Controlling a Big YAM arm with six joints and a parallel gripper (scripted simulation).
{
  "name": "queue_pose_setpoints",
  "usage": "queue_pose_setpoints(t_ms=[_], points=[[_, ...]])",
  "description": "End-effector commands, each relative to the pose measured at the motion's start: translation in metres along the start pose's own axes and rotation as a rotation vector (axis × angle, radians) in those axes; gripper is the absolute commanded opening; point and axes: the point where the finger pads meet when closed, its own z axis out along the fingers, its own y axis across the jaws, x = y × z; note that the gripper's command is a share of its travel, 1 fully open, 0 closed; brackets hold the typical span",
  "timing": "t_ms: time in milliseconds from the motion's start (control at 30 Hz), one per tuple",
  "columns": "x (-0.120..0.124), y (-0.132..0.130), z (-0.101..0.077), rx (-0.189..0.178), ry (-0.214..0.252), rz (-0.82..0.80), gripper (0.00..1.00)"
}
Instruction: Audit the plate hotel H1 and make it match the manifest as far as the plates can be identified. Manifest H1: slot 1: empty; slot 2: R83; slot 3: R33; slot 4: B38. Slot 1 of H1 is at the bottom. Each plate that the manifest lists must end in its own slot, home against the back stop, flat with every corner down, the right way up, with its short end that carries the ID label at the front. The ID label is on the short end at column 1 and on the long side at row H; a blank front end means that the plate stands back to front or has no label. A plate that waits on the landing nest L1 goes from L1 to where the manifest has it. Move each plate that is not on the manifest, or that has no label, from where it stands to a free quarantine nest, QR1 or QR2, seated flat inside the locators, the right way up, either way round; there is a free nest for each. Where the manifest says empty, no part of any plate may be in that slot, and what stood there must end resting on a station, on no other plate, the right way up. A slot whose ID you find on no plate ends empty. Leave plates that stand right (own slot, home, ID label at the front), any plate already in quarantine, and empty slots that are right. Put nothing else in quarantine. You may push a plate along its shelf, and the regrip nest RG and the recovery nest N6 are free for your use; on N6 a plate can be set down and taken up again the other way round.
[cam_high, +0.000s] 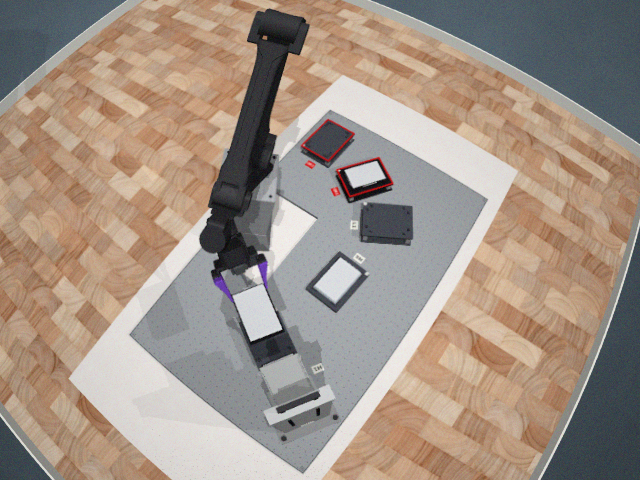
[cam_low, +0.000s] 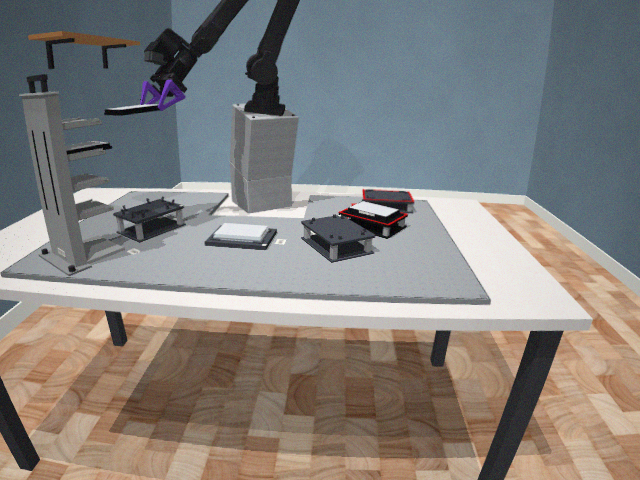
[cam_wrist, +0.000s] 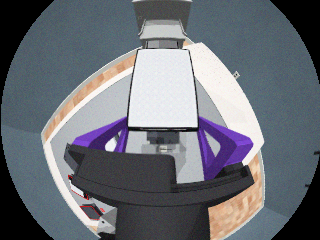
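Note:
My gripper (cam_high: 242, 281) (cam_low: 162, 96) (cam_wrist: 163, 136) is shut on the short end of a white-topped plate (cam_high: 257, 312) (cam_low: 126, 109) (cam_wrist: 163, 90) and holds it level in the air. The plate hangs in front of the plate hotel H1 (cam_high: 299, 408) (cam_low: 51, 170) (cam_wrist: 162, 10), slightly above the top shelf (cam_low: 81, 124), which is bare. A dark plate (cam_low: 88, 146) lies in the third slot from the bottom. The two lower shelves look bare. I cannot read any ID label.
A raised black nest (cam_low: 148, 212) stands in front of the hotel. A white-topped plate (cam_high: 338, 281) (cam_low: 240, 233) lies on a flat nest mid-mat. Another raised black nest (cam_high: 386, 222) (cam_low: 338, 235) is bare. One red-edged nest (cam_high: 327, 140) is bare; the other holds a plate (cam_high: 364, 175) (cam_low: 374, 209).

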Motion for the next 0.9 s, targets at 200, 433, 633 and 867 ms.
queue_pose_setpoints(t_ms=[200, 433, 633, 867], points=[[-0.036, -0.012, -0.006, 0.016, -0.047, -0.042, 0.86], [-0.027, -0.007, -0.008, 0.010, -0.033, -0.026, 0.86], [-0.027, -0.007, -0.008, 0.010, -0.033, -0.026, 0.86], [-0.027, -0.007, -0.007, 0.010, -0.033, -0.026, 0.86]])
